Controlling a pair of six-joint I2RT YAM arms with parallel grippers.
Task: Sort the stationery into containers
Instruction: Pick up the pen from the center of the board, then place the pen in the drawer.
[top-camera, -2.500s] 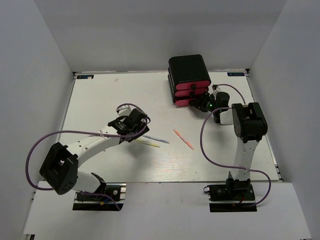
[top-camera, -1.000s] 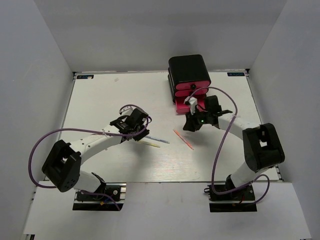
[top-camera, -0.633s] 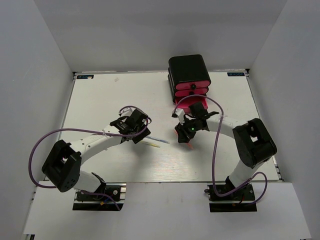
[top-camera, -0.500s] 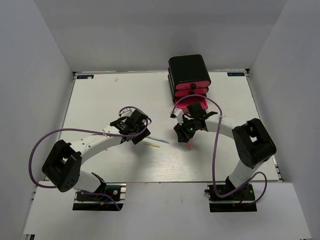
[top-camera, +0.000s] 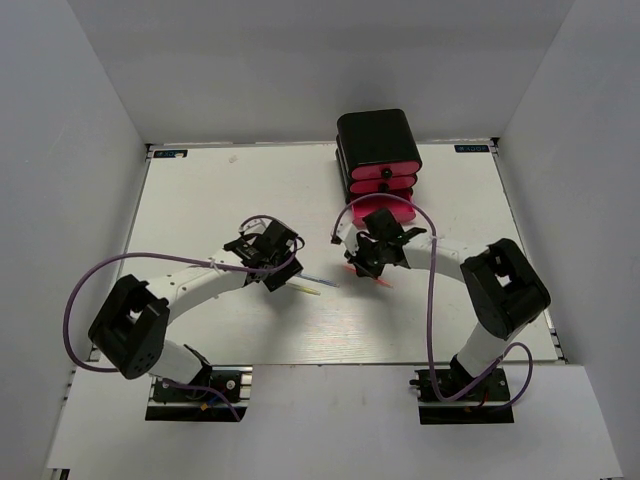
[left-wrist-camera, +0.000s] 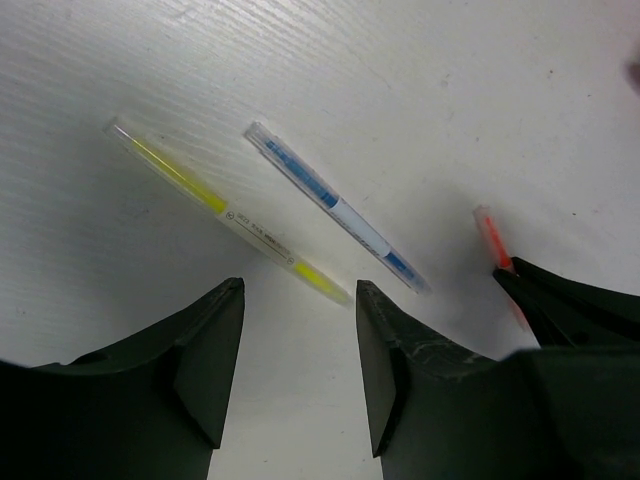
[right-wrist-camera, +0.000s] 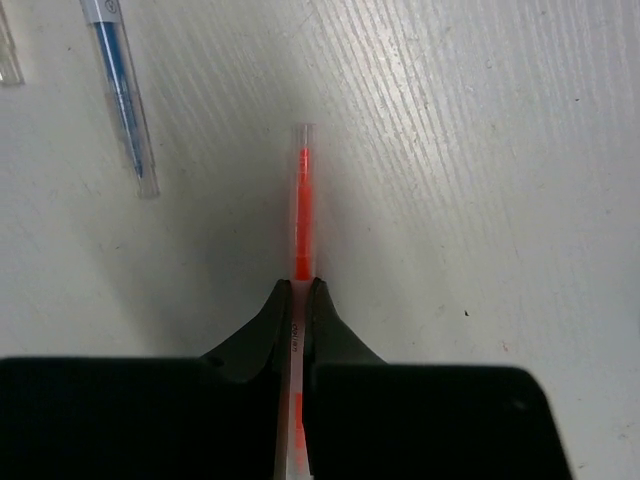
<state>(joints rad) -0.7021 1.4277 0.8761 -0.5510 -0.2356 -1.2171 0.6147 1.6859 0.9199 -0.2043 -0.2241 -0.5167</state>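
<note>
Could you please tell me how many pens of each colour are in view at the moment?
Yellow pen: 1
Blue pen: 1
Orange pen: 1
Total: 3 pens

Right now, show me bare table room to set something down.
Bare: the white table left of the glossy black cabinet, and the near strip between the arm bases. Crowded: the centre, where the open left gripper hovers over the clear yellow pen and clear blue pen, beside the right gripper shut on the clear orange pen.
</note>
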